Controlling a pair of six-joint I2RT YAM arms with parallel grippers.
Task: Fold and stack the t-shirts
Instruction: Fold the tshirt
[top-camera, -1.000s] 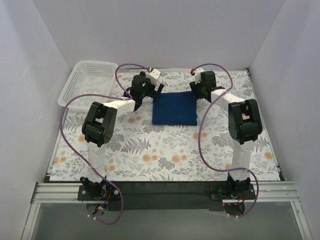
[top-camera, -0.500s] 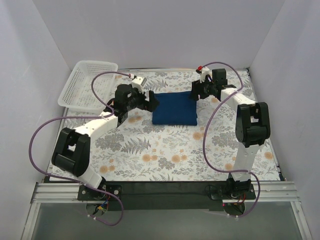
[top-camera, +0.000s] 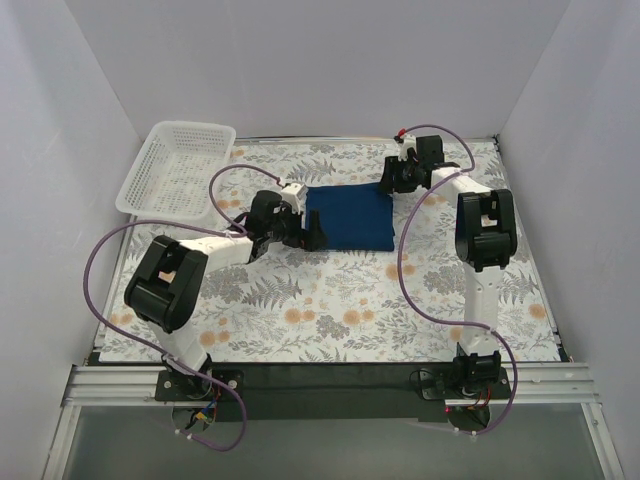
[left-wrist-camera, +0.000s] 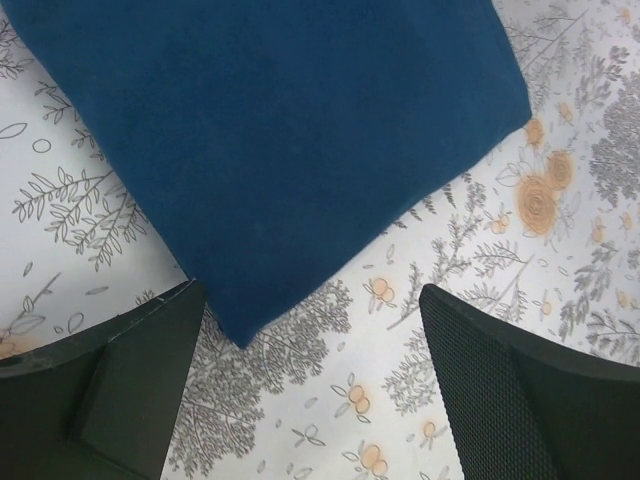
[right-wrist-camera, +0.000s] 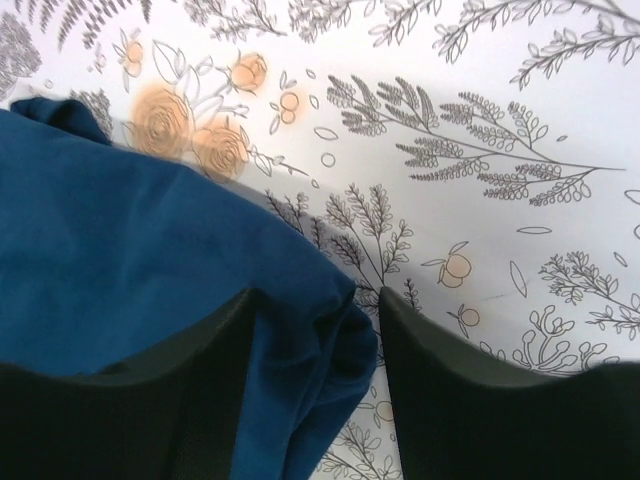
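Dark navy-blue folded cotton t-shirt (top-camera: 348, 217): near-left corner straddled by spread left gripper (left-wrist-camera: 310, 300) jaws; bunched far-right corner between right gripper (right-wrist-camera: 318, 300) jaws, pinch indeterminable. Advised: all layers caught together.

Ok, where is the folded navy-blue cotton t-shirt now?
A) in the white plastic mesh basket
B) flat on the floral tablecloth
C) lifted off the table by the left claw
B: the folded navy-blue cotton t-shirt lies flat on the floral tablecloth, apart from the white plastic mesh basket.
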